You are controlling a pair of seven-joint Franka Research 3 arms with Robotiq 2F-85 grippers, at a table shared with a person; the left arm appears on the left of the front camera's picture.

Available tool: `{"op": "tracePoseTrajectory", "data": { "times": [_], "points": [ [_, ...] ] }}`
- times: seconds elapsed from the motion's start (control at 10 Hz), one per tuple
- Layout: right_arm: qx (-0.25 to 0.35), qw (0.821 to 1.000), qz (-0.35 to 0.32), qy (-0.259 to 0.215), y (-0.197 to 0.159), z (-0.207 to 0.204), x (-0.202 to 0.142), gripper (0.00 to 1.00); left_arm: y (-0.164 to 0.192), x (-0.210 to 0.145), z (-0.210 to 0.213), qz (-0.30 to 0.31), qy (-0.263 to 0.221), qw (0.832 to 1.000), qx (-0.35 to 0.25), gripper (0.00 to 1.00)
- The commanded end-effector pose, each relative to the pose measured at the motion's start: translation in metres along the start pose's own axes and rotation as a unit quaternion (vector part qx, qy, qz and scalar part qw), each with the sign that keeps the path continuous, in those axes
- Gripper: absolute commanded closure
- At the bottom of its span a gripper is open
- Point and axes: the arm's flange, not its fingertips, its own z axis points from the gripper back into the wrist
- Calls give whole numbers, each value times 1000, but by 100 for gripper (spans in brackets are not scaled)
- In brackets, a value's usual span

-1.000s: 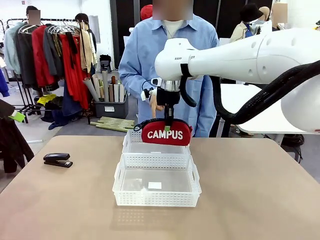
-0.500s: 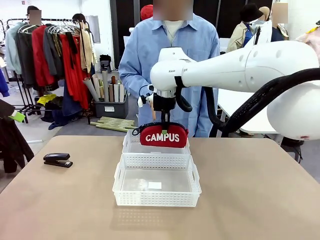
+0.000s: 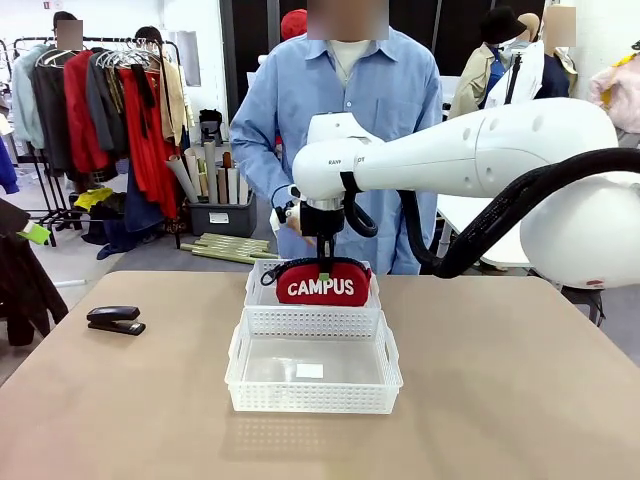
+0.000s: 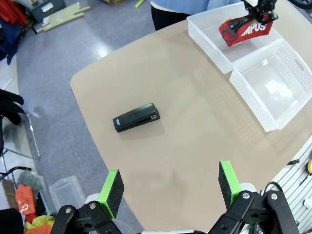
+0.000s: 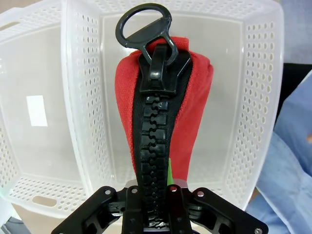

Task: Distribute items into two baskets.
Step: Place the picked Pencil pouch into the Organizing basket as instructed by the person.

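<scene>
The right gripper (image 3: 322,262) clamps the zip of the red CAMPUS pouch (image 3: 322,286), hanging it over the far white basket (image 3: 256,288) of 2. The black stapler (image 3: 115,320) lies well left of that basket. The left gripper (image 4: 170,186) hangs with jaws spread, empty.

Red pouch (image 3: 322,285), white lattice baskets (image 3: 313,398), black stapler (image 3: 115,319).

Clothes rack (image 3: 100,95), pale grey floor (image 3: 90,262)
</scene>
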Motion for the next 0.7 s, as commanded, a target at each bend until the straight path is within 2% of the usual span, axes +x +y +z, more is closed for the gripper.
{"op": "tracePoseTrajectory", "data": {
  "times": [0.0,0.6],
  "points": [
    [-3,1000,-1,-14,-7,5,5,100,1,0,0,0,1,1000,1,0],
    [27,999,15,-25,-9,-8,3,100,1,0,0,0,1,1000,1,0]
  ]
}}
